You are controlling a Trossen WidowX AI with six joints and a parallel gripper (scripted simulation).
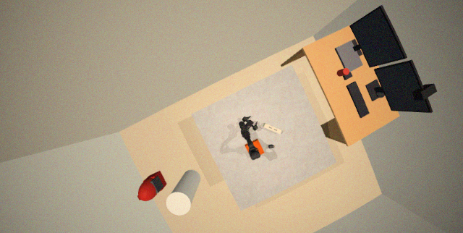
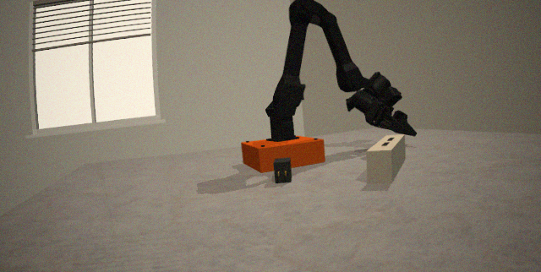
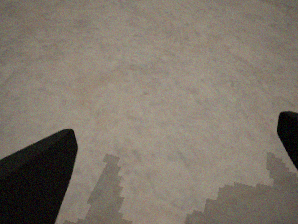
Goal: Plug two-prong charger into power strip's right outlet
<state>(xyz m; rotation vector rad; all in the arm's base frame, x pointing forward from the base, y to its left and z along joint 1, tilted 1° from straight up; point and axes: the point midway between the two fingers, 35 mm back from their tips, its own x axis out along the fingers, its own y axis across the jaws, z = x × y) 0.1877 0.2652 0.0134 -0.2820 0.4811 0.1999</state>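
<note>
The dark two-prong charger (image 1: 271,146) (image 2: 282,171) sits on the grey table top beside the arm's orange base, with its gold prongs facing the exterior camera. The cream power strip (image 1: 265,126) (image 2: 377,167) stands with its two dark outlets facing up. My gripper (image 1: 253,121) (image 2: 410,125) (image 3: 177,130) is open and empty. It is tilted downward above the table, near the strip's end away from the charger. The wrist view shows only the table surface and shadows between the wide-spread fingers; the charger and strip are outside that view.
The orange base (image 1: 259,146) (image 2: 296,154) stands close to the charger. The grey table top (image 1: 289,92) (image 2: 211,230) carries them all. A wooden desk (image 1: 325,77) with monitors stands beyond its edge. A white cylinder (image 1: 179,203) and a red object (image 1: 147,190) are off the table.
</note>
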